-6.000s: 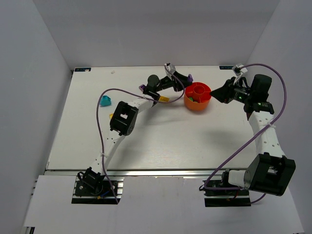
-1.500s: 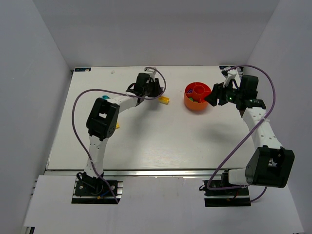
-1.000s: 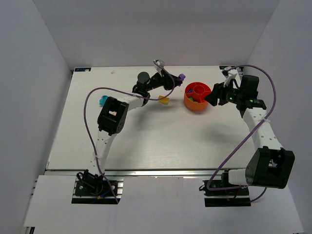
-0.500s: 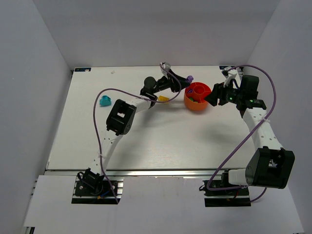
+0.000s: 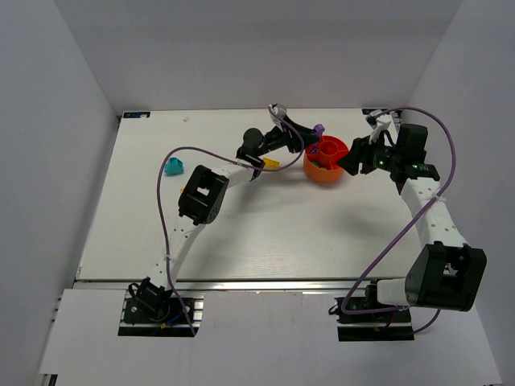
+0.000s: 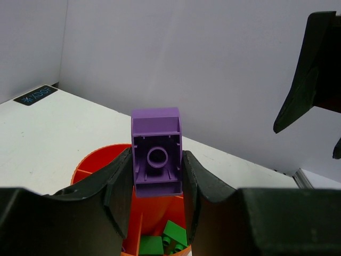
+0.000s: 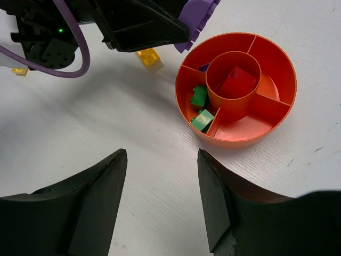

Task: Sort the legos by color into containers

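Note:
My left gripper [image 5: 315,133] is shut on a purple lego [image 6: 156,151] and holds it over the back left rim of the orange bowl [image 5: 324,171]. The purple lego also shows in the right wrist view [image 7: 198,15]. The bowl [image 7: 270,53] holds two green legos [image 7: 201,109] in one compartment, a red lego [image 7: 236,81] in its central cup and a purple lego [image 7: 204,68] in another compartment. A yellow lego [image 5: 271,162] lies left of the bowl and a teal lego [image 5: 172,167] lies far left. My right gripper [image 5: 348,161] is open and empty just right of the bowl.
The white side and back walls [image 5: 257,48] close in the table. A small yellow piece [image 7: 20,71] lies on the table under the left arm. The left arm's purple cable [image 5: 173,169] loops over the left half of the table.
My left gripper picked the purple lego up at the left, then carried it right to the bowl's rim. The right arm has held still for the last second.

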Controlling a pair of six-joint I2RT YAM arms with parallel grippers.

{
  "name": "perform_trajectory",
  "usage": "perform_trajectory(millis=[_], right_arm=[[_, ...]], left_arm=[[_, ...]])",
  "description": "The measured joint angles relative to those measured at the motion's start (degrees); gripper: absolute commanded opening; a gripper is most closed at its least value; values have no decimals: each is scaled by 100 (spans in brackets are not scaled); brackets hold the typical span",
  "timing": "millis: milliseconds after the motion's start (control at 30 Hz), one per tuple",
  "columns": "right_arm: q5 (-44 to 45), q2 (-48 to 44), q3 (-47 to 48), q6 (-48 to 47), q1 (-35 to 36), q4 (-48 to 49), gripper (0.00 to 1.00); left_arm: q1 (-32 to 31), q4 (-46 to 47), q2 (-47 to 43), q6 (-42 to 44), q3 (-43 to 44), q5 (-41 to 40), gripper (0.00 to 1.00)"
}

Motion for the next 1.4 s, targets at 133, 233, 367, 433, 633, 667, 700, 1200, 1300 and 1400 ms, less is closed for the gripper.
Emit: perform_trajectory(millis=[133,233,367,433,633,667,700,1200,1300,1400], right_arm=[[-22,-4,0,-9,-2,2,62],[-35,-22,0,-9,-7,2,61],[-50,-48,0,-9,-11,2,61],[-57,-52,0,-9,-13,2,61],[-57,-52,0,-9,-13,2,61],[-59,-52,0,-9,-13,2,62],[-59,-52,0,-9,-13,2,62],[-63,-52,0,-9,-15,2,62],[-79,-52,0,-9,-31,2,62],[-83,-52,0,-9,-37,2,62]], left_arm=[[0,-44,4,28,24,-98,1],[0,-61,76,46,74,-188,2],[4,-103,269,46,114,-249,2],[2,-149,367,48,116,-262,2],[4,-273,472,46,122,-280,4],[4,-273,472,48,131,-284,5],[4,-278,472,48,131,-286,6],[4,-363,472,105,131,-313,66],[-4,-424,472,133,131,-319,68],[-15,-446,472,155,131,-343,69]])
